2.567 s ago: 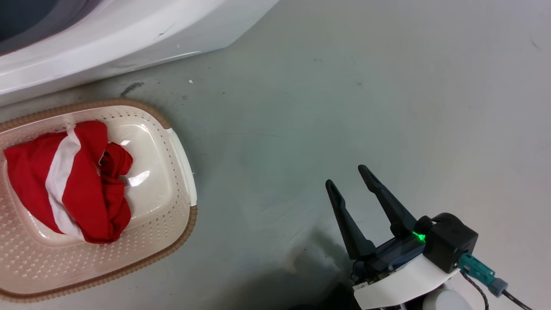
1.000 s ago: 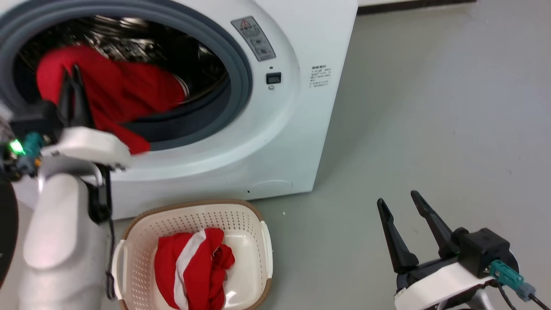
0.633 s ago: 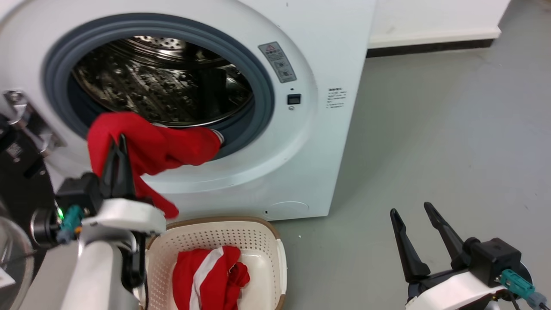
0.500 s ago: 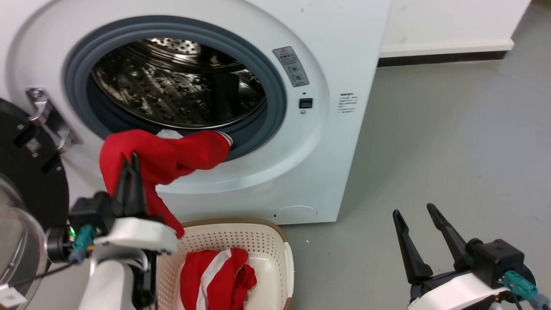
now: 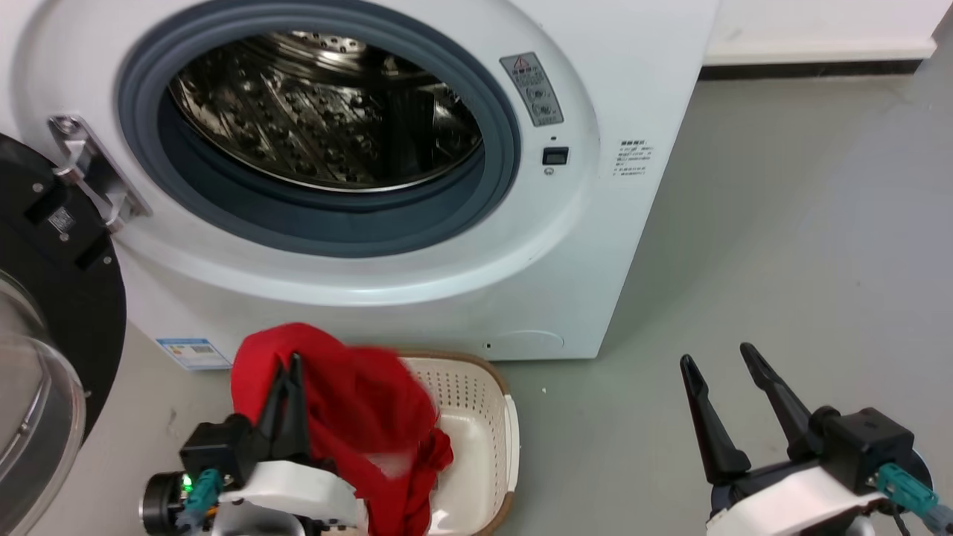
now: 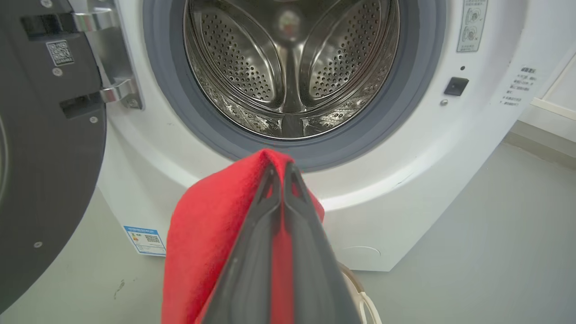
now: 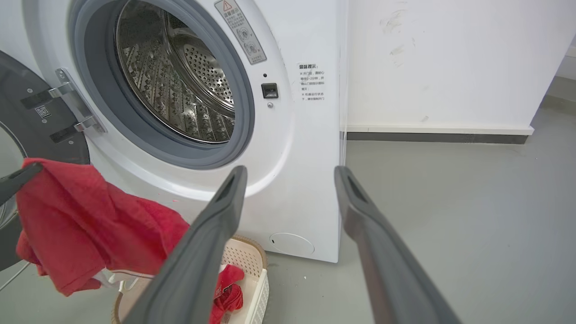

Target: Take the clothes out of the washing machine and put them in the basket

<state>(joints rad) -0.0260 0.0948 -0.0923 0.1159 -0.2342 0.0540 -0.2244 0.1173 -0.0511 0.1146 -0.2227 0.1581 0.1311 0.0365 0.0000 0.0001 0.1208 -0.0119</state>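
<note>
Left gripper [image 5: 290, 363]: fingers pressed together on a top fold of the held garment [image 5: 350, 394], low in front of the washing machine [image 5: 595, 246], below its porthole.
Held garment: bright red, draping down from the fingers over the left end of the basket [image 5: 488, 394]. A pale patch shows among its lower folds. Whether it touches the rim cannot be told.
Basket: cream, perforated, brown-rimmed, standing on the floor [image 5: 782, 260] just beside the machine's bottom front edge. In the head view the hanging cloth hides its left end and middle; its right end wall is bare.
Garment in the basket [image 7: 228, 288]: a red bunch near the right end wall, seen in the right wrist view beneath the hanging cloth.
Drum [image 5: 320, 112]: perforated steel with raised paddles, ringed by the grey seal [image 5: 335, 227].
Door [image 5: 56, 298]: black-framed glass, swung wide open to the left on its metal hinge [image 5: 93, 171], close beside the left gripper.
Right gripper [image 5: 716, 353]: fingers spread wide apart with only floor between them, well to the right of the basket and past the machine's right front corner.
Other things: a blue sticker [image 5: 192, 353] at the machine's lower left front edge; a warning label [image 5: 534, 89] and a small black square [image 5: 555, 155] right of the porthole; a white wall with dark skirting [image 5: 811, 71] behind.
</note>
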